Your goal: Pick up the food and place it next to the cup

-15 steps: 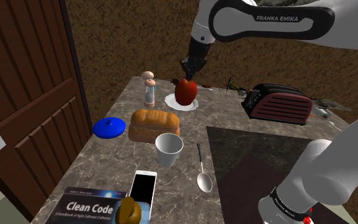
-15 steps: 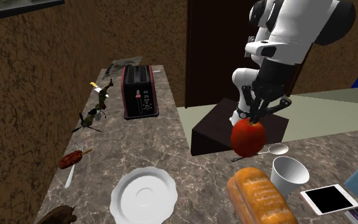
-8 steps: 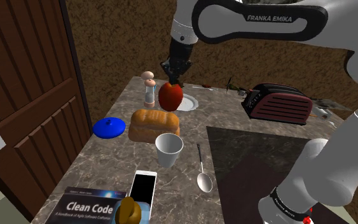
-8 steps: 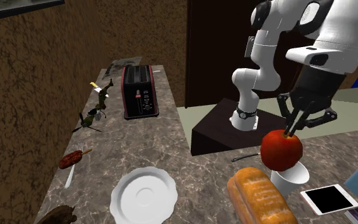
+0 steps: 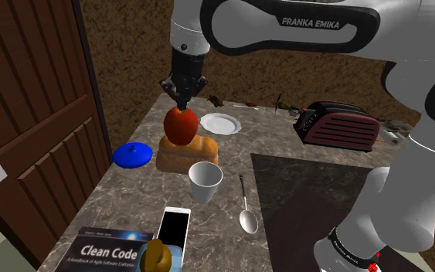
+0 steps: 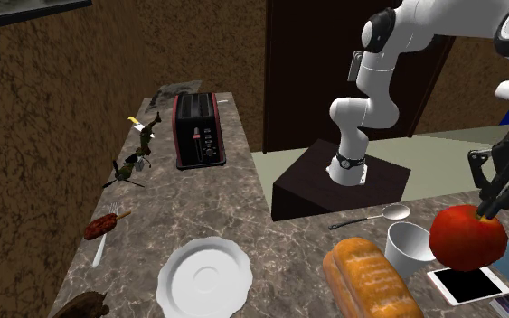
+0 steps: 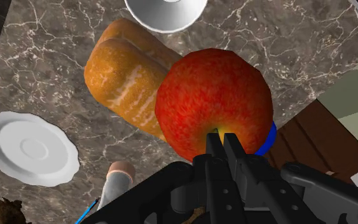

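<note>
Looking over the shoulder view, you find the gripper (image 5: 183,99) with its fingers pinched together on the top of the red apple (image 5: 181,125), which hangs clear of the worktop (image 5: 130,201) above the bread loaf (image 5: 187,153). The loaf lies near the worktop's door-side edge, with the white cup (image 5: 205,182) just beside it. In the second exterior view, the apple (image 6: 466,238) hangs in the air under the gripper (image 6: 494,203), next to the cup (image 6: 411,248) and above the phone (image 6: 466,282). In the wrist view, the fingers (image 7: 215,149) meet at the apple's (image 7: 214,102) stem hollow; beneath it lie the loaf (image 7: 123,76) and a blue lid (image 7: 269,137) at the worktop's edge.
</note>
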Robot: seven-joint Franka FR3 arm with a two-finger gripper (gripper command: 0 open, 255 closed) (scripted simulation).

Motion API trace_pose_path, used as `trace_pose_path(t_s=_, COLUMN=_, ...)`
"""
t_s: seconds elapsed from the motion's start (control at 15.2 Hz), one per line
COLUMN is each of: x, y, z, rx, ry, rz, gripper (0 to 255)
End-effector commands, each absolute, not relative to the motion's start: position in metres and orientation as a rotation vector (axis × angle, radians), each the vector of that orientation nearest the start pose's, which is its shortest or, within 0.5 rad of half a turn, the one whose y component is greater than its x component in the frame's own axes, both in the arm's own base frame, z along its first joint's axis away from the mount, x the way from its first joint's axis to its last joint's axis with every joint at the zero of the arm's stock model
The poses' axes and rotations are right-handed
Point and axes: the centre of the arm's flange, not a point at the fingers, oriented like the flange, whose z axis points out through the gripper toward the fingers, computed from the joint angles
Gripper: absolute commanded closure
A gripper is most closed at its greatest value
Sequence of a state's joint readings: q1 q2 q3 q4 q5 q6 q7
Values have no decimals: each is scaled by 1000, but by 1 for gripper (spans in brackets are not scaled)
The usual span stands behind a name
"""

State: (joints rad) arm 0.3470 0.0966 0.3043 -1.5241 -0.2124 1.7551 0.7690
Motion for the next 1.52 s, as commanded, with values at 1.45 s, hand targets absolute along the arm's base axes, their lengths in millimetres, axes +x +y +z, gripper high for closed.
trace_pose_path(t_s=1.45, x=489, y=427, z=523, rx=-3165, ry=156, rz=-356, gripper=255)
